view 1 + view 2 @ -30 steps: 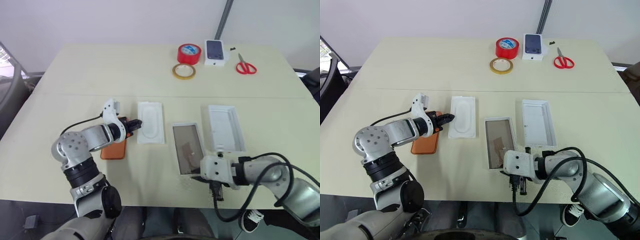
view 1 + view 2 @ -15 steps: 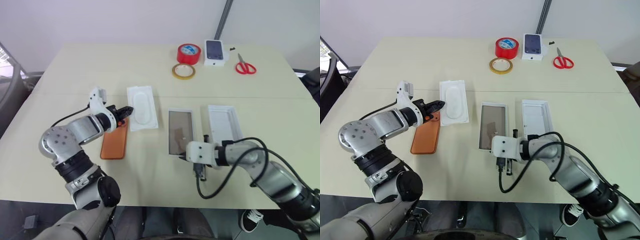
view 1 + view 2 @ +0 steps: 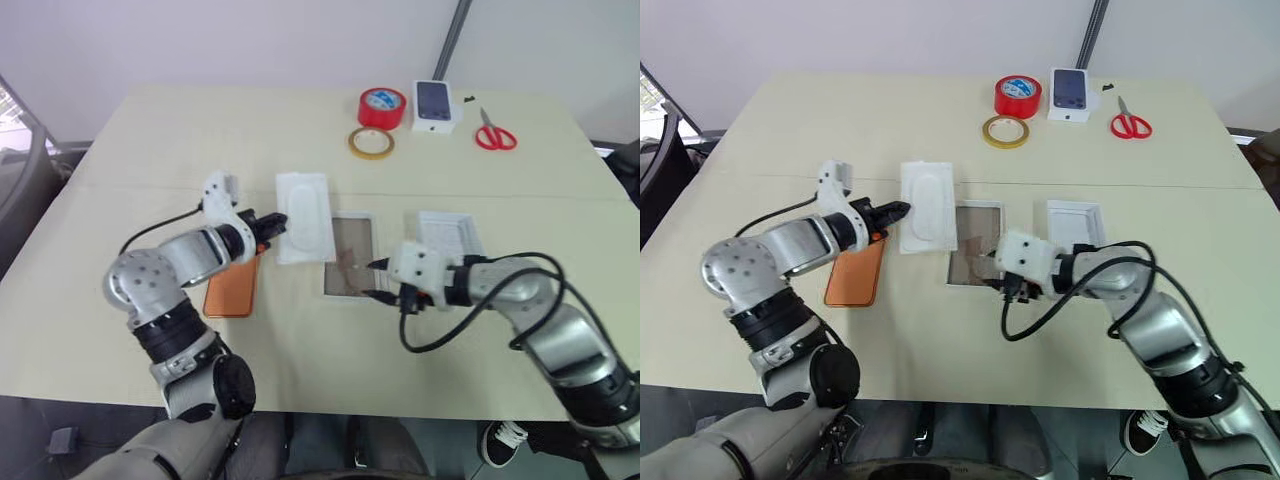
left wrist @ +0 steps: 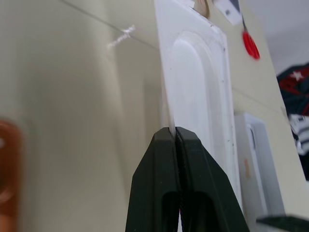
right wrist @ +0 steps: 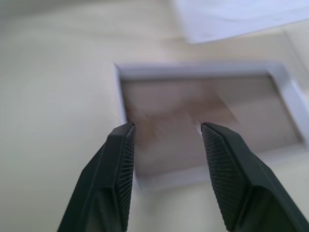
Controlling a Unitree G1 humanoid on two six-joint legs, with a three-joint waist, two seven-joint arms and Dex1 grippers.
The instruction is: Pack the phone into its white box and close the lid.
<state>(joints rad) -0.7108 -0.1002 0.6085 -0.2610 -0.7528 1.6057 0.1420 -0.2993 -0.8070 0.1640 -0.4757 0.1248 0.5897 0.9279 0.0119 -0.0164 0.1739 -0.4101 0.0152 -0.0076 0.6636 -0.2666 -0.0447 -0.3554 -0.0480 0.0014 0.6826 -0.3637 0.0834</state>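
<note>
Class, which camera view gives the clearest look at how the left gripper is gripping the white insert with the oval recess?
The left wrist view: the left gripper is shut on the white insert's thin edge, seen close up. Both eye views show the whole insert with its oval recess, but the pinch is small there. The right wrist view catches a white corner, probably the insert's.

You see an orange phone (image 3: 232,287), a red tape roll (image 3: 382,106), and red scissors (image 3: 494,134); the tray (image 3: 349,270) looks brownish inside.

No readable text or labels

Bright, even light; both wrist views blurred.
</note>
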